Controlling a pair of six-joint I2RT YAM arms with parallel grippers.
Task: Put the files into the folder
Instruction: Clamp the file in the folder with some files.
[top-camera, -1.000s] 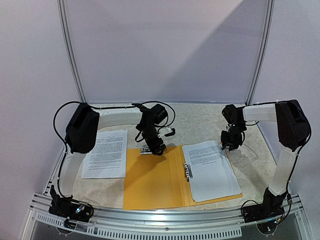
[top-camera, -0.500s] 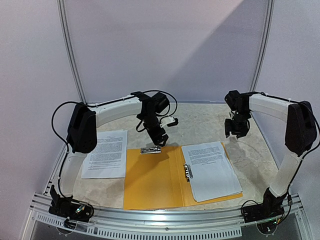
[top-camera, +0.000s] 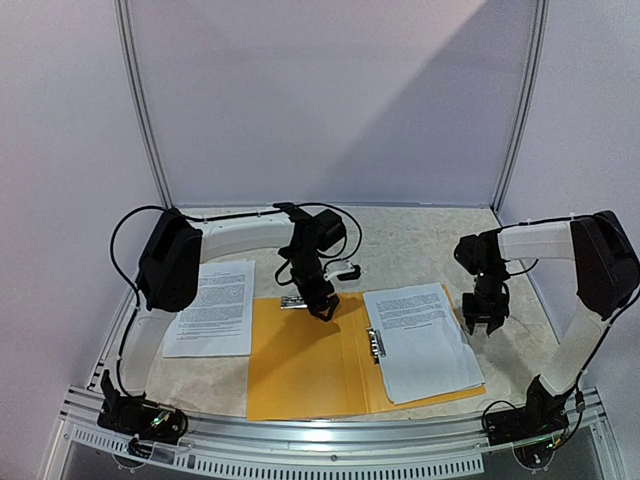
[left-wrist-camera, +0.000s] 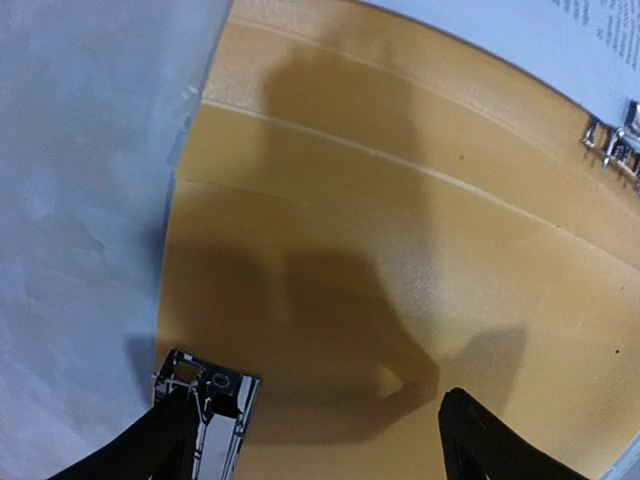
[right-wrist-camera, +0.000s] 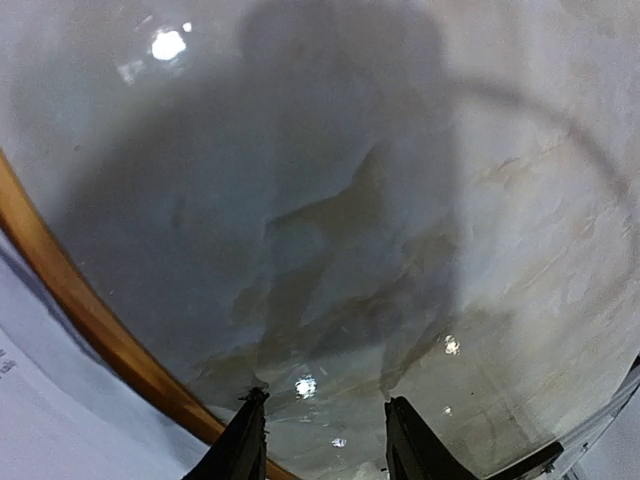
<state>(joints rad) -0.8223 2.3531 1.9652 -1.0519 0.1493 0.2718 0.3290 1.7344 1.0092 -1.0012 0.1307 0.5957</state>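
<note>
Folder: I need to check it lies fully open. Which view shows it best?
Top external: the whole folder shows, open flat, with sheets on its right half. The left wrist view shows mostly a close orange patch with two clips and some paper. The right wrist view shows just a strip of its edge.

**Pale marbled table in a white enclosure**

The table (top-camera: 420, 240) has a pale, marbled beige-grey top. It is glossy enough to show small bright glare spots (right-wrist-camera: 168, 43) in the right wrist view. Behind the table stands a plain white back panel (top-camera: 330, 100), its lower right part dimmed by a diagonal shadow. A slim metal post rises from each far corner of the table, the left post (top-camera: 140, 100) and the right post (top-camera: 520, 100), and they spread apart toward the top. Outside them are plain whitish side walls (top-camera: 50, 200). A ribbed aluminium rail (top-camera: 330, 440) runs along the table's near edge.
</note>
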